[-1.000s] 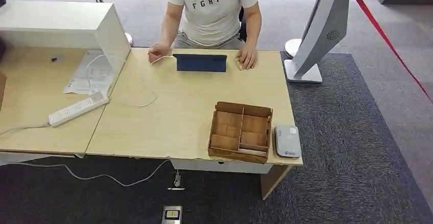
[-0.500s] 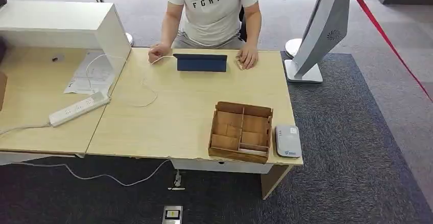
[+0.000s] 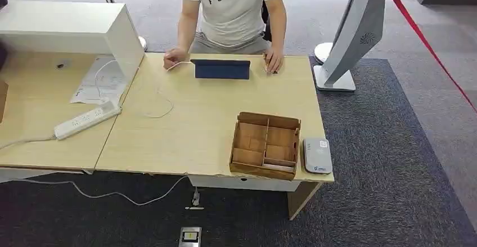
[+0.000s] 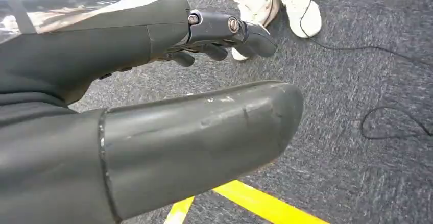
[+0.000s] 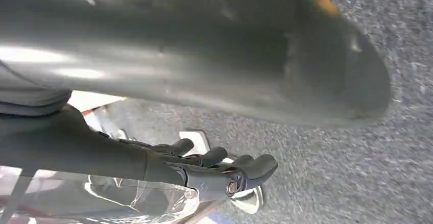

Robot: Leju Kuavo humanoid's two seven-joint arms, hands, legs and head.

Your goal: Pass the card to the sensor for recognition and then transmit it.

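Observation:
A wooden divided box (image 3: 265, 144) stands near the table's front right corner. Pale cards (image 3: 278, 167) lie in its front right compartment. Right beside the box sits the grey card sensor (image 3: 316, 155), flat on the table. My left hand (image 4: 76, 55) hangs over grey carpet, its thick thumb (image 4: 204, 137) apart from the dark fingers (image 4: 224, 30), nothing in it. My right hand (image 5: 102, 152) hangs over carpet too, fingers (image 5: 224, 170) stretched out and apart from the thumb (image 5: 230, 55), empty.
A person in a white shirt (image 3: 233, 10) sits across the table (image 3: 197, 123), both hands resting by a dark blue tablet (image 3: 221, 69). A power strip (image 3: 86, 120) and white cable lie at the left. A white kiosk stand (image 3: 354, 39) rises at the right.
The person has leaned back slightly and drawn one hand a little toward the table's far edge. Box, sensor and tablet have stayed put.

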